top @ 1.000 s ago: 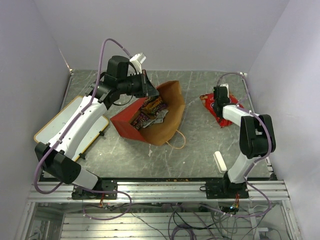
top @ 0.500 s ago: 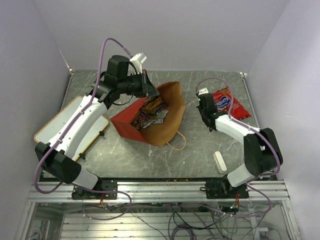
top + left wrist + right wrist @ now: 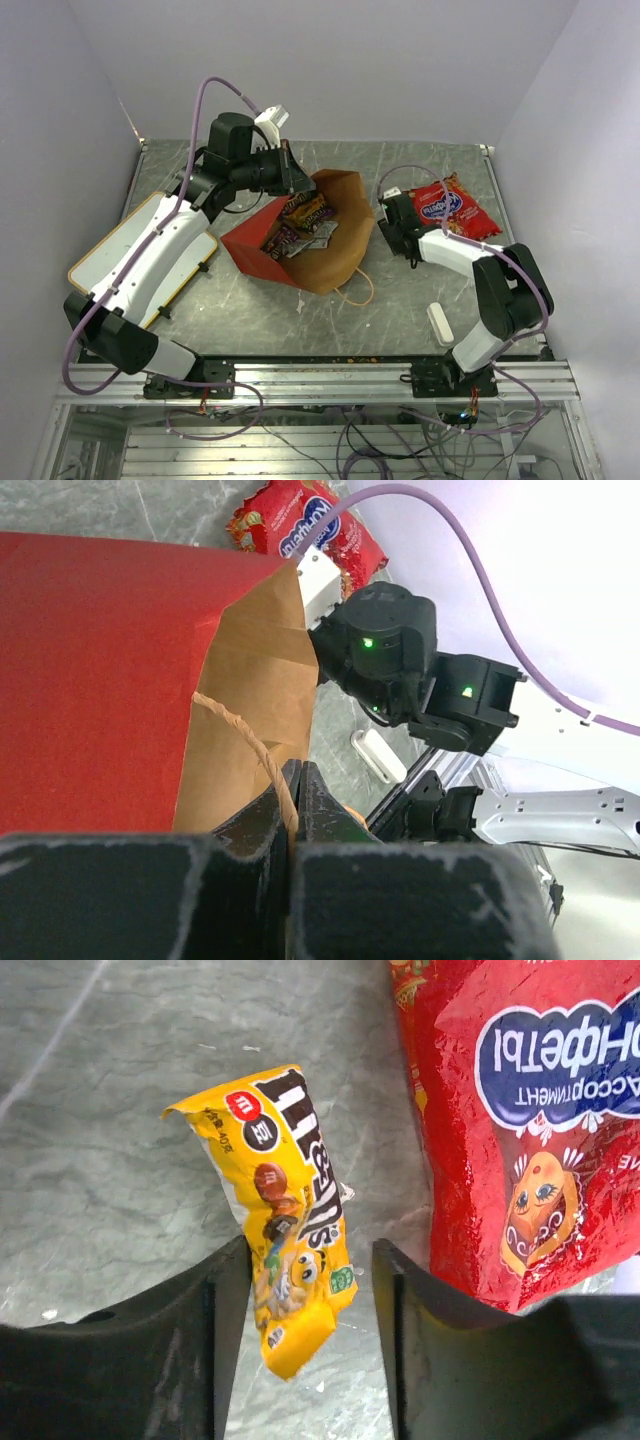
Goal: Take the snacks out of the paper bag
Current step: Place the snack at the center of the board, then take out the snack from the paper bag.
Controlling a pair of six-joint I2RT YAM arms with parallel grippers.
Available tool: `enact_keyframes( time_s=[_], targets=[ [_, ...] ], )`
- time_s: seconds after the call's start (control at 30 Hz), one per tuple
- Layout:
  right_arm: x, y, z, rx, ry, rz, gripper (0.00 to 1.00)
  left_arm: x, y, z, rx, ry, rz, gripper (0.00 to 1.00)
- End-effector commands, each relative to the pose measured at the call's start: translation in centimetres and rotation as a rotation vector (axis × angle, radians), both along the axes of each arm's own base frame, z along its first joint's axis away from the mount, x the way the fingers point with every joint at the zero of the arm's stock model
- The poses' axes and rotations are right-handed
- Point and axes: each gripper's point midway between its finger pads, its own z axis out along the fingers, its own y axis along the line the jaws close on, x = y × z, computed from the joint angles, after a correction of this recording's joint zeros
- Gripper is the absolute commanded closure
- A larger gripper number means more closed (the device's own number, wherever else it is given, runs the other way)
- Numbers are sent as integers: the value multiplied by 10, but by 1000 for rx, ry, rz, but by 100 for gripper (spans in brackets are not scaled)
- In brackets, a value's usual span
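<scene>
Small wrappers not yet out sit in a cluster down at the bottom of the paper bag, on the brown lining. The bag stands upright mid-table with its long axis diagonal. The red side is near-left and the mouth is at the top, facing up.

Left tool is pressed together on the bag's cord handle, and it props the mouth up. Leave it there.

Already out: the red packet lies flat on the table far-right, and the yellow packet is just beside it on the bag side.

Right tool is spread, fingers either side of the yellow packet's near end, with a gap showing on one side. That reads as let go, not pinched. The packet's long axis runs roughly along the fingers, slightly canted. You can't tell whether it has settled on the table, because the top view hides it under the tool.

Key relation: the wrappers lie left of your right tool, near, across a bare strip of table, and the mouth points up. The right arm is the nearer free one. My read is to come in from above through the mouth, with the tool turned across a wrapper's short side. The risk is clipping the rim and dragging the bag out of the left pinch.

The white block by the right base isn't a snack, so skip it.
</scene>
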Motion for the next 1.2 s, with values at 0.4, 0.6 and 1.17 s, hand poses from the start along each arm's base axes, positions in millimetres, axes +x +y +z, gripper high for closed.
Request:
enact_keyframes(
  time_s=[0.4, 0.6, 1.17],
  targets=[
    [-31, 118, 187, 405, -403, 782, 36, -12, -6, 12, -81, -52, -44, 93],
    [-98, 181, 216, 487, -497, 1223, 37, -13, -9, 7, -93, -26, -55, 93],
    [-128, 234, 156, 221, -388, 1610, 36, -11, -6, -3, -89, 54, 8, 93]
  ],
)
